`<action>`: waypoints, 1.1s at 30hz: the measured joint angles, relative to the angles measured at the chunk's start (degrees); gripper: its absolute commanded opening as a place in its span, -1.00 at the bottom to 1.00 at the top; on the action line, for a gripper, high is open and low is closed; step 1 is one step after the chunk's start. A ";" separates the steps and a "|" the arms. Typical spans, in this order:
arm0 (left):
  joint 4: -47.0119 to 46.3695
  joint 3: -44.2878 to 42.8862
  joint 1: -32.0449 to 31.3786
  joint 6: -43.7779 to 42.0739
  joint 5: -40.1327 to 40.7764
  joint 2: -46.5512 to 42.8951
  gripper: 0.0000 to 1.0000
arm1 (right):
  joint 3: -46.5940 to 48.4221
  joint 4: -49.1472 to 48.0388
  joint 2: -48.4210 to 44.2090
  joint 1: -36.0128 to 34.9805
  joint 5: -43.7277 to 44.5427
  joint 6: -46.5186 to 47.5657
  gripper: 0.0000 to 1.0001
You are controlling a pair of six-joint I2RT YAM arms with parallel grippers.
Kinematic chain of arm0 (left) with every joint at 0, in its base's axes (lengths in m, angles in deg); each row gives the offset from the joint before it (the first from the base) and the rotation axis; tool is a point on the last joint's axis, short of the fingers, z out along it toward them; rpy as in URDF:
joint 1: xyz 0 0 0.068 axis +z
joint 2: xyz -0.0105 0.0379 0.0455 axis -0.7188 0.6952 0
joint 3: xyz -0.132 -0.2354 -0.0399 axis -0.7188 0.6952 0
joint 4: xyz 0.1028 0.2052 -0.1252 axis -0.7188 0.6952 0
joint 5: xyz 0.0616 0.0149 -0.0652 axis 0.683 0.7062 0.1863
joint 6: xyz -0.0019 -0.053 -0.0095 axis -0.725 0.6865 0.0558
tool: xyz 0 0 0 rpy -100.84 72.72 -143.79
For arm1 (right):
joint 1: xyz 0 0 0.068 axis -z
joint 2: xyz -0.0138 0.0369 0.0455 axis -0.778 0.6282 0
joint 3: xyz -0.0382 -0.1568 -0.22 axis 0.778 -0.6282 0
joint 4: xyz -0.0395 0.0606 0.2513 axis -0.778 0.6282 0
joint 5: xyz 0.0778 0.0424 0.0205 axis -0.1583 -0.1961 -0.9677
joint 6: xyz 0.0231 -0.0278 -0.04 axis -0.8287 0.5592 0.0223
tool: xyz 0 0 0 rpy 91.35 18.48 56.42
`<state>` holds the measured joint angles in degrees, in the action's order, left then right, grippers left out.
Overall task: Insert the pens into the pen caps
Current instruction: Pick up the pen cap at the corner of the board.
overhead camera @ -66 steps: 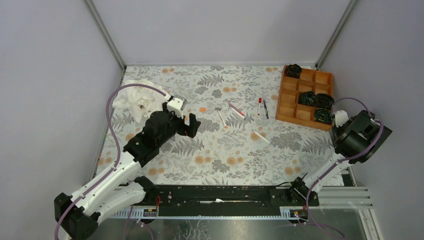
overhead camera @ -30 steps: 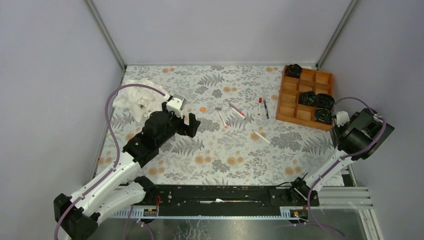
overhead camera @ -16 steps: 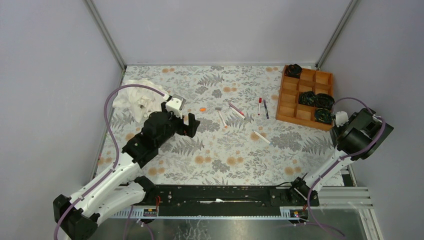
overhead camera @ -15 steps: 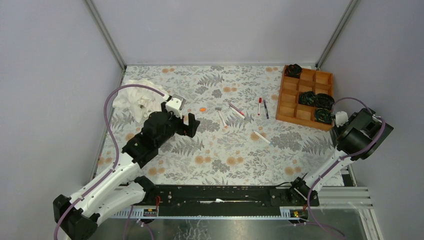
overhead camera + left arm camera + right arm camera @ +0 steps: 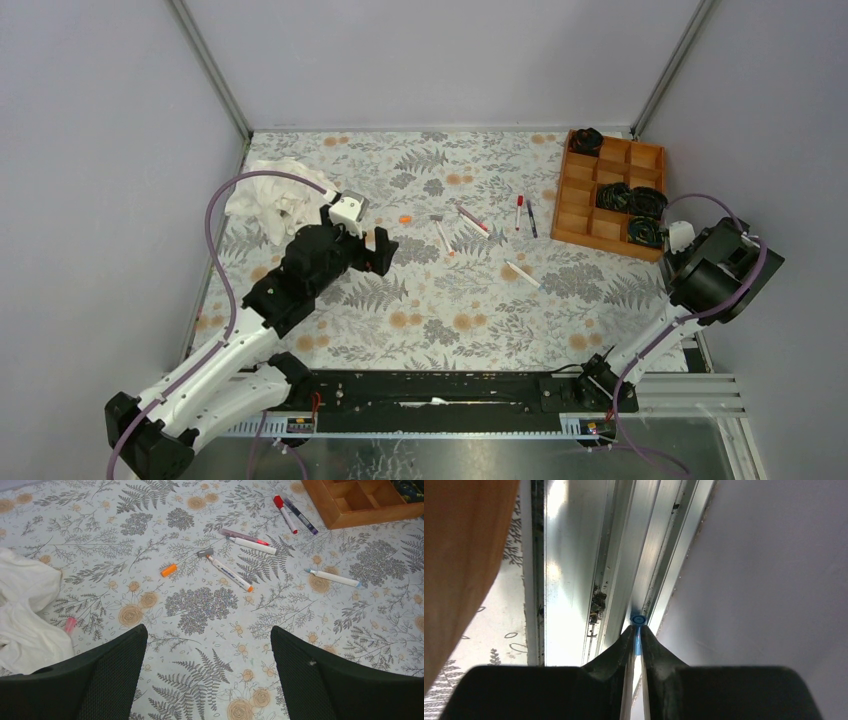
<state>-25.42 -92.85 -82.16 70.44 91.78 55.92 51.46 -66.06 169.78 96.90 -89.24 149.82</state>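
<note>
Several pens lie on the floral mat: a white one with an orange tip, a white one with a red tip, a pinkish one, a red-capped one, a dark purple one and a white one with a blue tip. An orange cap lies left of them, also in the top view. A pinkish cap lies by the cloth. My left gripper is open and empty, near of the pens. My right gripper is shut close to a small blue cap in the rail by the right wall.
A wooden compartment tray with black coiled items stands at the back right, close to my right arm. A crumpled white cloth lies at the back left. Grey walls and metal rails bound the mat.
The right arm has shifted slightly at the right edge, and its gripper has shut. The left arm has crept a little to the left. The pens and caps have not moved.
</note>
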 measured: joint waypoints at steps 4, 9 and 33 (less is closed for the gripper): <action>0.00 0.15 0.00 -0.02 0.13 -0.15 0.93 | 0.00 0.44 -0.35 0.09 -0.50 0.00 -0.69; 0.00 0.17 0.00 -0.02 0.15 -0.50 0.93 | 0.00 0.55 -0.46 0.15 -0.68 0.04 -0.66; 0.02 0.28 0.00 -0.04 0.44 -1.03 0.93 | 1.70 0.00 3.06 0.94 0.46 0.15 -0.48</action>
<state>-25.40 -92.57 -82.16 70.39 92.22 54.89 53.17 -66.06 172.84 97.84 -88.78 149.97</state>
